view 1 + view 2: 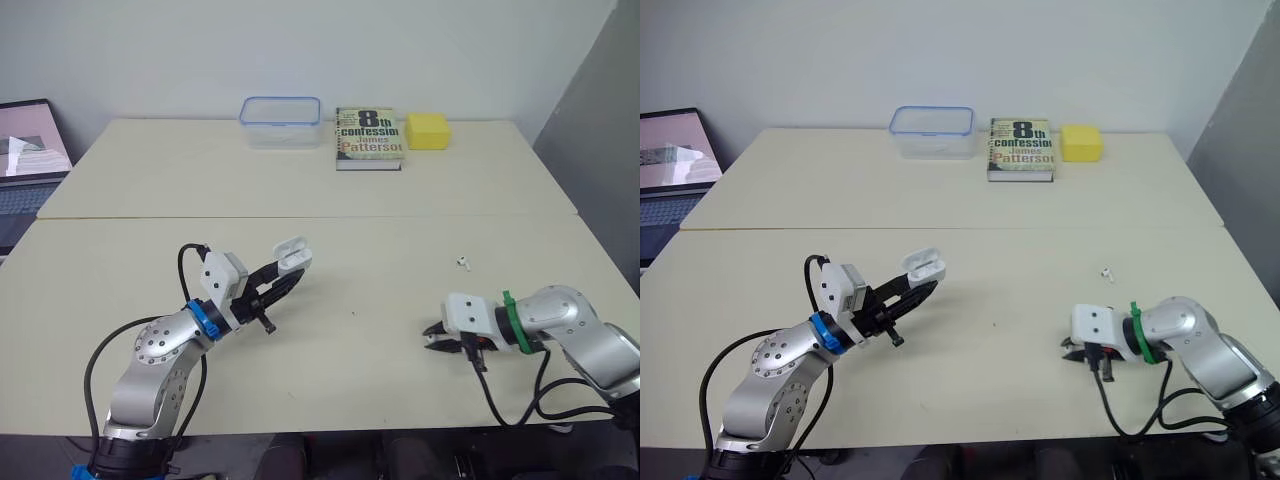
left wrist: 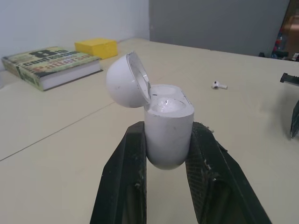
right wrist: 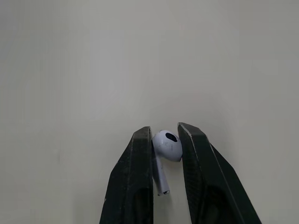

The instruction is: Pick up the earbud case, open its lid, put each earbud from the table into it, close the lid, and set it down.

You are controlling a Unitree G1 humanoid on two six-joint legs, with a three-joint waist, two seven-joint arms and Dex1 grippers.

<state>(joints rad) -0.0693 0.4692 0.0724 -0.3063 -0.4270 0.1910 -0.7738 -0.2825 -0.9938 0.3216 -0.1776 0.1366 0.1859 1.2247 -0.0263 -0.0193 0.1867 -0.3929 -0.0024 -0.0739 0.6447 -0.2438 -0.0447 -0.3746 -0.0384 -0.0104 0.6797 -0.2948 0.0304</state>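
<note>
At the far left edge a laptop [image 1: 25, 150] stands open, beside the counter [image 1: 350, 300]. The left gripper [image 1: 288, 272] is raised a little above the counter, near its front left part, and its two black fingers [image 2: 126, 177] pinch the lower body of the white earbud case [image 2: 168, 135] from both sides. The case stands upright between them, with its round lid [image 2: 122, 80] swung open and tilted back. At the far side of the counter a clear container [image 1: 280, 122] with a blue rim stands, then a book [image 1: 368, 138] lies flat just beside it, and a yellow block [image 1: 428, 130] is next to the book. To the right, low over the front part of the counter, the right gripper [image 1: 430, 337] points toward the middle, and its fingers [image 3: 138, 177] are closed on one white earbud [image 3: 167, 145], the round head held between the tips and the stem pointing back along the fingers. A second earbud [image 1: 464, 263] lies loose on the counter, a little farther back than the right gripper and well apart from the case.
</note>
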